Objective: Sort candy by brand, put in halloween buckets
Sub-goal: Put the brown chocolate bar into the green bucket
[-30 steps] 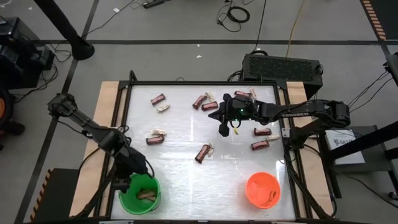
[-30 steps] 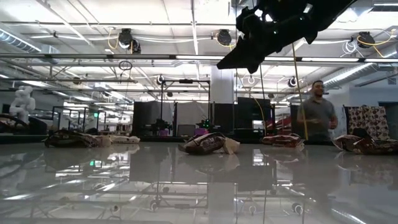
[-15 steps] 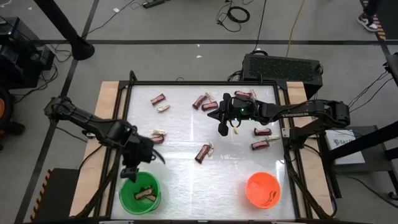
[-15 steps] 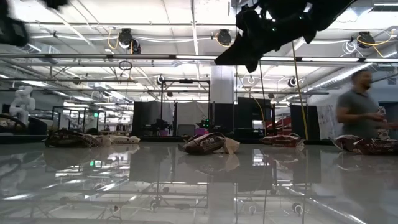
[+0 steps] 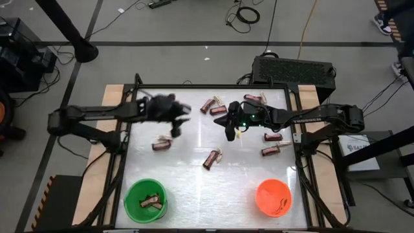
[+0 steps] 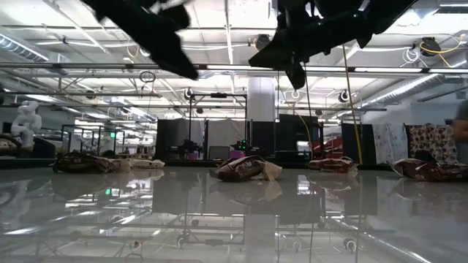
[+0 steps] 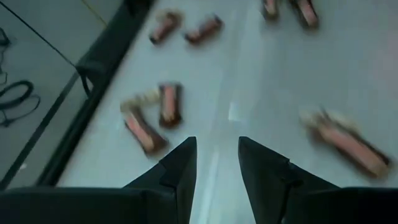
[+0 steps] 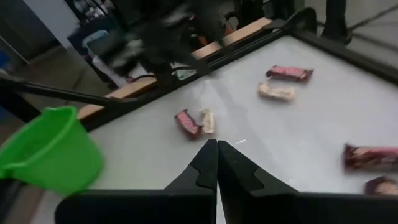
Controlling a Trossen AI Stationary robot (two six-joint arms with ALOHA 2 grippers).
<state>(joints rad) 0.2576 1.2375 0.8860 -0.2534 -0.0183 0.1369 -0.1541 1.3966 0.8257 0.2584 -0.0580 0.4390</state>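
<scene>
While most of the candy [image 5: 211, 158] lies loose across the white table [image 5: 194, 188], a couple of pieces already sit inside the green bucket [image 5: 145, 200] at seven o'clock, and the orange bucket [image 5: 273, 197] at five o'clock looks to hold something I cannot make out. A brown-and-cream pair [image 5: 162, 142] rests at nine o'clock of the table's middle, another such pair lies near the centre, and more bars are strewn from twelve o'clock round to three o'clock. My left gripper [image 5: 176, 121] hangs above the table toward eleven o'clock, its fingers [image 7: 180, 168] spread with nothing between them, and from my left wrist I look down on a reddish bar [image 7: 170, 104] with a paler one touching it. My right gripper [image 5: 231, 134] hovers at about one o'clock, its fingers [image 8: 205, 163] pressed together and empty. I judge the step in hand to be picking the next bar with my left: to do it well I should centre my gap over one wrapper only, come down square across its narrow width so the neighbour is not dragged along, and read the brand before choosing a bucket.
</scene>
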